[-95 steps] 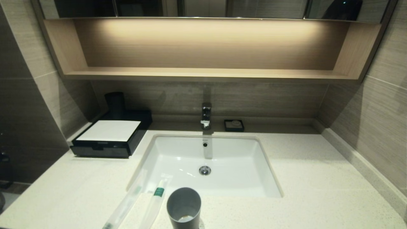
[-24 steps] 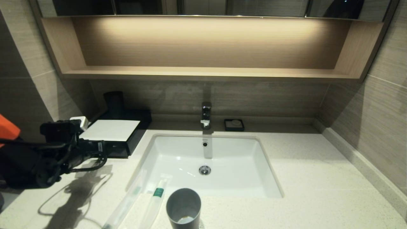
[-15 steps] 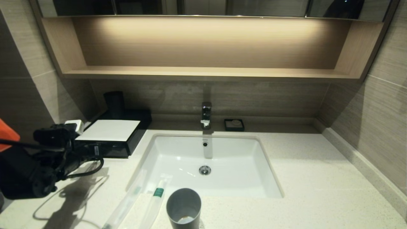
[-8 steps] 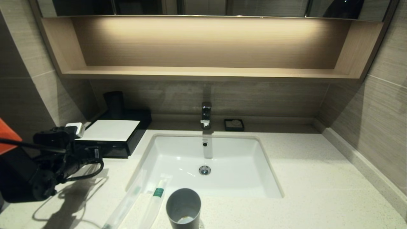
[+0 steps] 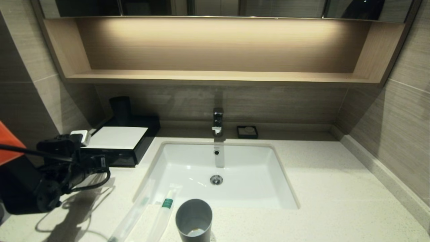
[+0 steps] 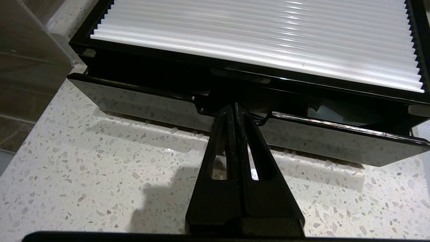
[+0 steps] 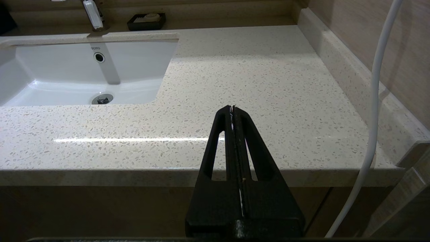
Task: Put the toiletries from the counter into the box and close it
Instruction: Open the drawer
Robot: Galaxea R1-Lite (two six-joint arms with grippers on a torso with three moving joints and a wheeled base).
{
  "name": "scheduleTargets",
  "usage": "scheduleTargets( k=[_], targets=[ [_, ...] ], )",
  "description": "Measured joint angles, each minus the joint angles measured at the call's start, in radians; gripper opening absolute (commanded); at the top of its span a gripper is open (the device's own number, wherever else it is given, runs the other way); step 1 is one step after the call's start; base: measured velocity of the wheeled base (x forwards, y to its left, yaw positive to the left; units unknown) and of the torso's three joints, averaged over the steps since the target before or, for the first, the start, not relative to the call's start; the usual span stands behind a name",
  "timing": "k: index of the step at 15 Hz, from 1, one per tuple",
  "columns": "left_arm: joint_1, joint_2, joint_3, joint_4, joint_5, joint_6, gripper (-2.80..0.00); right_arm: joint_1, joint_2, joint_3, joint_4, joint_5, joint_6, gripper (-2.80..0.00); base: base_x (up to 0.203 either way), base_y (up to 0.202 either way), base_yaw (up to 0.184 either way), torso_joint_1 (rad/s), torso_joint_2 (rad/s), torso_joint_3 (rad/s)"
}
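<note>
Fingers pressed together, the left gripper [image 5: 102, 162] reaches in from the left edge of the head view to the front of the black box [image 5: 141, 148], which sits at middle left on the speckled counter [image 5: 336, 188]. Two wrapped toiletries lie at the lower centre, across the sink's [image 5: 235, 168] near left corner: the plain packet [image 5: 132, 213] and, just beside it, the packet with the green band [image 5: 164, 210]. A grey cup [image 5: 194, 219] stands just right of them, and a small soap dish [image 5: 247, 132] sits beside the tap [image 5: 217, 121].

In the left wrist view, the closed fingers [image 6: 231, 134] meet the middle of the box's drawer front [image 6: 134, 104], which stands slightly out from the body beneath the ribbed white panel [image 6: 255, 37].

In the right wrist view, the right gripper [image 7: 232, 108], its fingers also pressed shut on nothing, hangs off the counter's front edge, at lower centre.
</note>
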Motion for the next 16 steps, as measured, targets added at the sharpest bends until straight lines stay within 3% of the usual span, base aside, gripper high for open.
scheduleTargets(
  k=[16],
  targets=[
    [0.0, 0.025, -0.04, -0.002, 0.0, -0.001, -2.8, 0.0, 0.0, 0.0, 0.0, 0.0, 0.0, -2.8, 0.0, 0.0, 0.0, 0.0, 0.0, 0.0]
  ],
)
